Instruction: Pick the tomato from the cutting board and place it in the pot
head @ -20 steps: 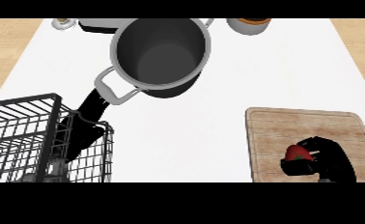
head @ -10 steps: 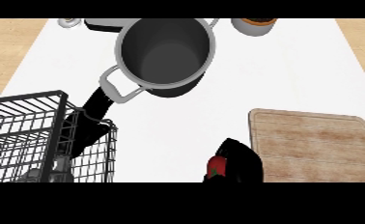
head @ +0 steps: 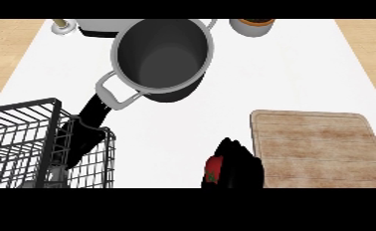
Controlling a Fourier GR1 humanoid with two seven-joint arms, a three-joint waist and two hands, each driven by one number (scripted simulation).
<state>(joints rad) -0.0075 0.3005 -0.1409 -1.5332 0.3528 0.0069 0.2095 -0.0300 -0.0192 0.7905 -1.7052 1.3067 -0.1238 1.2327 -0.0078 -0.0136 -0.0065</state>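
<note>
Now tomato [head: 213,170] off the cutting board [head: 316,145], held just left of its edge over white counter [head: 294,70], tucked against right hand [head: 238,168] curled around it; pot [head: 161,56] well apart up-left, wire basket [head: 44,145] at lower left.

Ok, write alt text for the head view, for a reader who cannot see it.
The right robot hand holds a red tomato just left of the bare wooden cutting board, low on the white counter. An open grey pot stands farther back, and a black wire basket sits at lower left.
</note>
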